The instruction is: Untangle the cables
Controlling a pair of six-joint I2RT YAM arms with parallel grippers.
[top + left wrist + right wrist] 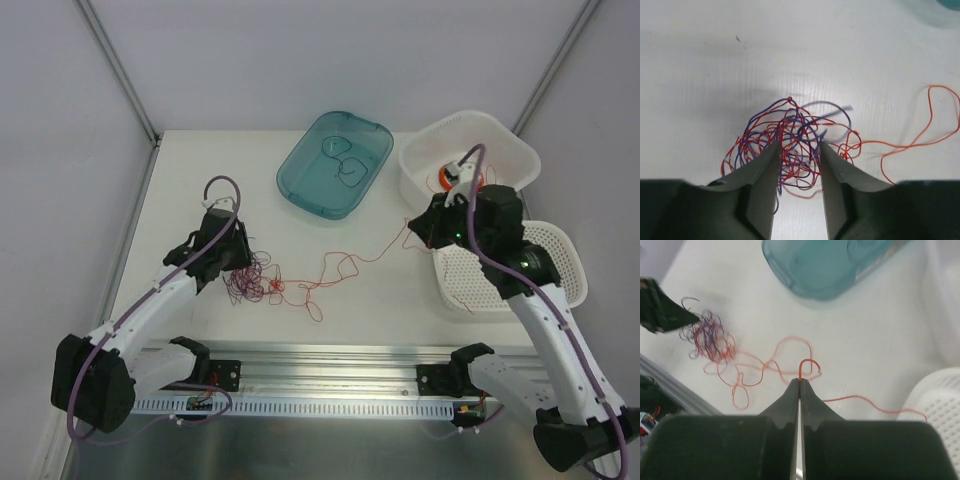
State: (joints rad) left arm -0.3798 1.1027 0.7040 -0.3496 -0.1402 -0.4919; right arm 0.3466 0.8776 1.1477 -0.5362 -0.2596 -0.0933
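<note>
Now: your left gripper (pixel 799 145) has jaws narrowly parted, straddling cables (pixel 785 125) wad, down-left of teal tray (pixel 296 170). Right gripper (pixel 800 381) pinched tight on orange strand (pixel 801 367), below tray's right end. Strand runs leftward into wad. Left arm nearer wad.

Two arms work the table, the left arm (pixel 150 310) and the right arm (pixel 548 315), each with one gripper. There are two white baskets, a rear basket (pixel 505 140) and a near basket (pixel 572 262), one teal tray (pixel 305 185), one wad of cables (pixel 250 280) and one long orange strand (pixel 340 265).
</note>
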